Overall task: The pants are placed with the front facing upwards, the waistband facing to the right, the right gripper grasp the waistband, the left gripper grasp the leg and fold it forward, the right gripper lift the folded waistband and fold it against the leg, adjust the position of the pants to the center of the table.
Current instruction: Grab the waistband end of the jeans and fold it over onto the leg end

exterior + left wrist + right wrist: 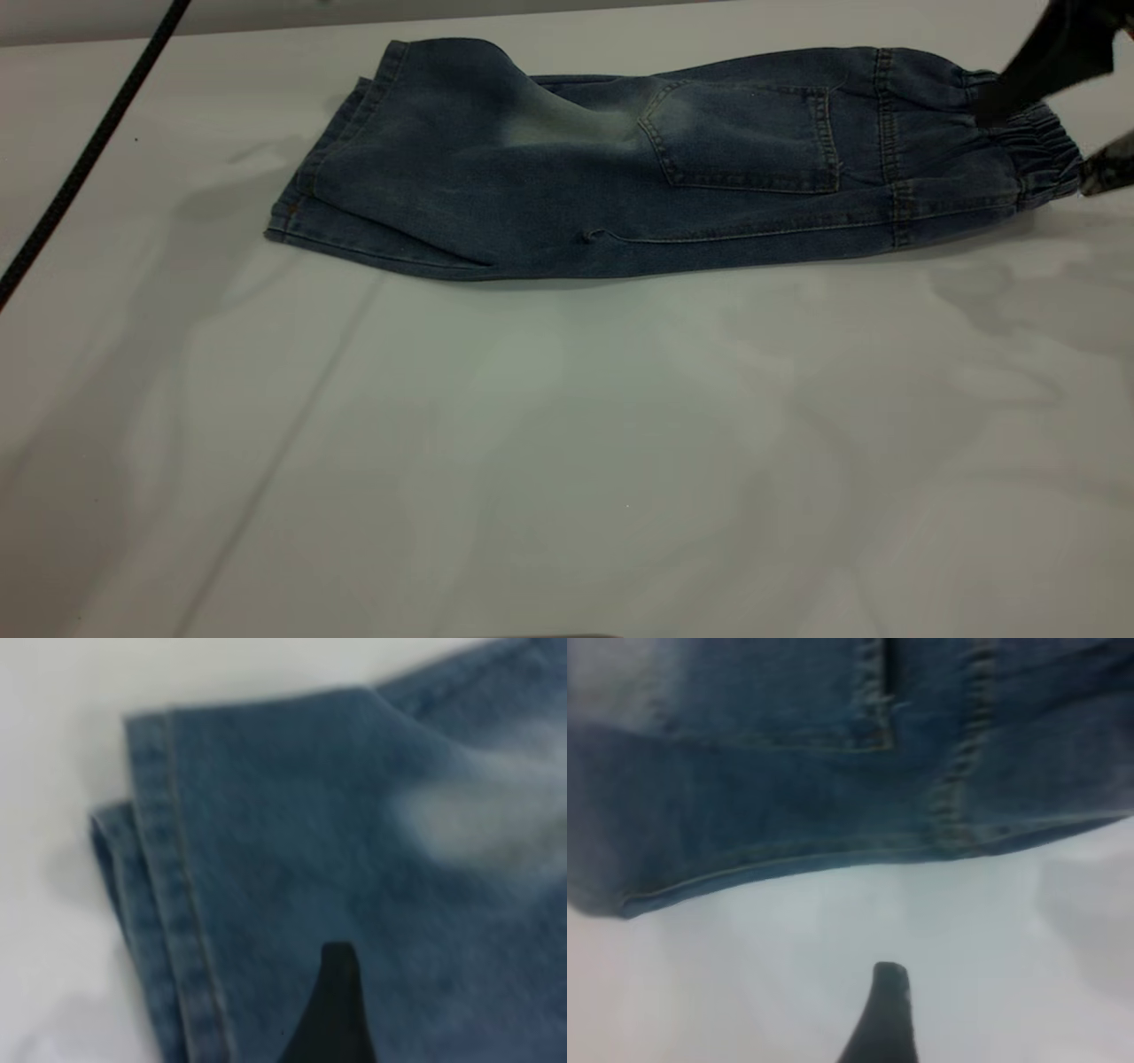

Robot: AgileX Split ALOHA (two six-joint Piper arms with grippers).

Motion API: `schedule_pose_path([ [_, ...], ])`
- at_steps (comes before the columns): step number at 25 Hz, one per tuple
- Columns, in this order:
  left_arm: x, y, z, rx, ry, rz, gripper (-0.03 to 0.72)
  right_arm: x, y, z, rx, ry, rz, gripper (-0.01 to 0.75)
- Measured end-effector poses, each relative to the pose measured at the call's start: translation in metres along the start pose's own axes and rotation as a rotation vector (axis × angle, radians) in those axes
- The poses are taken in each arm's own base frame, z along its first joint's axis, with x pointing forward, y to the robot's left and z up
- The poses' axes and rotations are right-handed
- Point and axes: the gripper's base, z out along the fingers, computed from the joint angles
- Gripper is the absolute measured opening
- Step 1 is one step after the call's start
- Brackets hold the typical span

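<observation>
White table (567, 461), plain; the pants (656, 168) lie folded lengthwise at its far side, back pocket (749, 137) up, waistband (1041, 155) toward the right. My right gripper (1050, 124) sits at the waistband, two dark fingers either side of the ruched edge; whether they pinch cloth I cannot tell. My left gripper (332, 1010) hangs over the leg hem (168, 904), one fingertip visible, spread not discernible.

The table (567, 443) is a plain white, smooth, flat surface. The pants (620, 177) lie directly on it toward the far edge, folded lengthwise, back pocket (749, 137) facing up, waistband (1041, 151) at the right, leg hems at the left.
</observation>
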Motion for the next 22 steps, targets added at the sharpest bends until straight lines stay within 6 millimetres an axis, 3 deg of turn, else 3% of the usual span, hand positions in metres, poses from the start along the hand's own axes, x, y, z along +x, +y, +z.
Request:
schedule_pose_path([
  [9, 0.008, -0.005, -0.001, 0.054, 0.101, -0.014, 0.587, 0.002, -0.04, 0.045, 0.007, -0.001, 0.143, 0.587],
  [18, 0.009, -0.006, -0.002, 0.063, 0.115, -0.015, 0.587, -0.013, -0.089, 0.046, -0.156, -0.148, 0.305, 0.587],
  [22, 0.009, -0.006, -0.002, 0.063, 0.115, -0.016, 0.587, -0.02, -0.098, 0.057, -0.2, -0.161, 0.31, 0.587],
])
